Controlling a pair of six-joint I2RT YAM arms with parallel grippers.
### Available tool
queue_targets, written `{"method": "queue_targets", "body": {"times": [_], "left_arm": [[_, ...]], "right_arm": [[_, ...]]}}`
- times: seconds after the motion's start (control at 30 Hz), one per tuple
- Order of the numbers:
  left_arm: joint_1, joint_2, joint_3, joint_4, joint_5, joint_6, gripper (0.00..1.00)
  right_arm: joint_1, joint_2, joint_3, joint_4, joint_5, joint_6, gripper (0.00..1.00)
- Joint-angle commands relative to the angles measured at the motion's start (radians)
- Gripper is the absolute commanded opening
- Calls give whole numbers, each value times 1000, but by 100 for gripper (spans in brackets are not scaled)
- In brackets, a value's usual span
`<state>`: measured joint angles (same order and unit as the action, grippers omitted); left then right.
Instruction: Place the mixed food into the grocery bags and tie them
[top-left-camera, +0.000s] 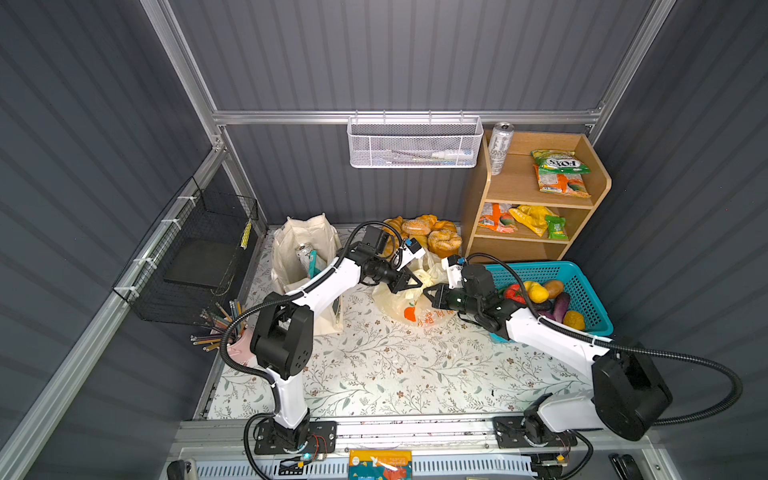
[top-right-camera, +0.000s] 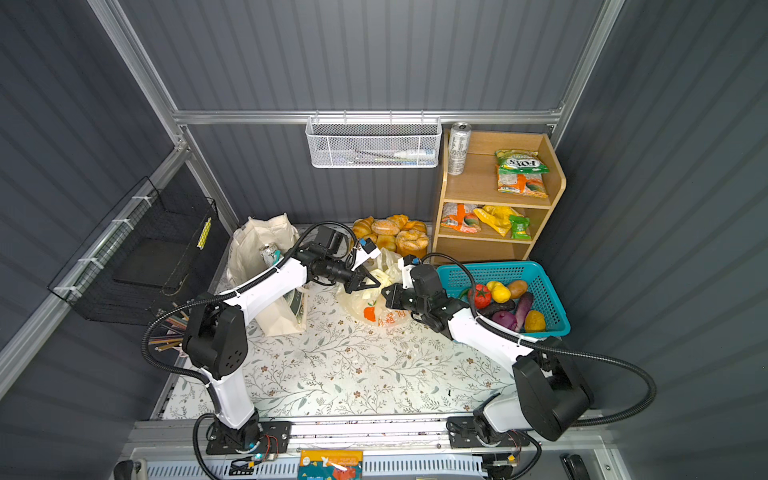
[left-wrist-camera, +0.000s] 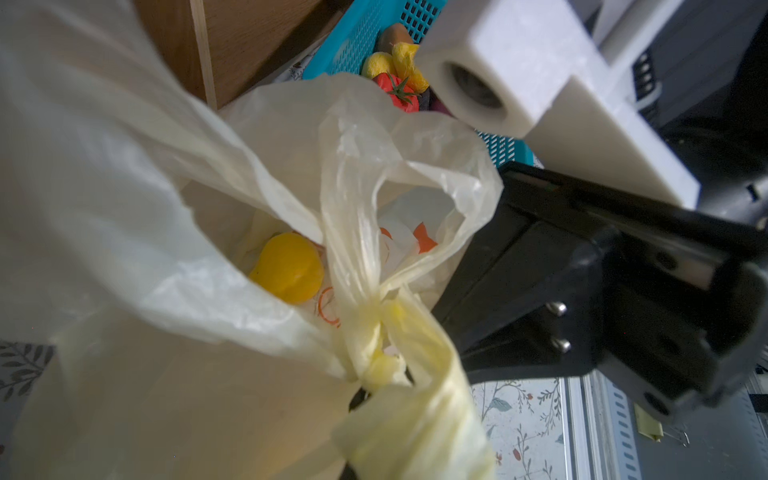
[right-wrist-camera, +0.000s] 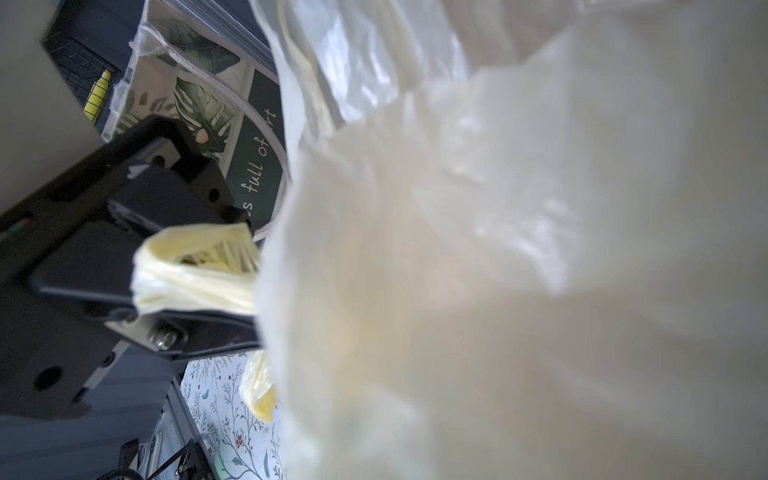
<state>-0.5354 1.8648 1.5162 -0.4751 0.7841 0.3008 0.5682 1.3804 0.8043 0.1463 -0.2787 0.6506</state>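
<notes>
While a drink can (top-left-camera: 303, 252) and teal packet (top-left-camera: 313, 266) are held in the canvas tote (top-left-camera: 291, 241) at nine o'clock, the jaws of the left gripper (top-left-camera: 417, 284) are clamped on a handle of the plastic bag (top-left-camera: 409, 309), stretched toward three o'clock. The jaws of the right gripper (top-left-camera: 428, 293) are closed against the other handle; a grip cannot be told. A lemon (left-wrist-camera: 291, 266) is bagged; toy vegetables (top-left-camera: 540, 297) are heaped in the teal basket (top-left-camera: 548, 266).

Both top views were bright and sharp, lit from above; grey walls (top-left-camera: 83, 166) stayed dim, with wide-angle stretch at corners. Glare patch lay on floral tablecloth (top-left-camera: 328, 390). Wrist views were dimmer, backlit. Plastic bag (right-wrist-camera: 498, 249) was close, blurred, washed out.
</notes>
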Motion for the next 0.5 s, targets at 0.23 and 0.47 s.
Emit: {"method": "queue_targets", "body": {"times": [0.23,0.47], "left_arm": [[64,-45,-66,211,16,-189,0],[75,-52,-53,266,61,-262,0]], "right_arm": [[12,-148,-204,0,13,77,0],[5,76,-189,134,-7,125,0]]}}
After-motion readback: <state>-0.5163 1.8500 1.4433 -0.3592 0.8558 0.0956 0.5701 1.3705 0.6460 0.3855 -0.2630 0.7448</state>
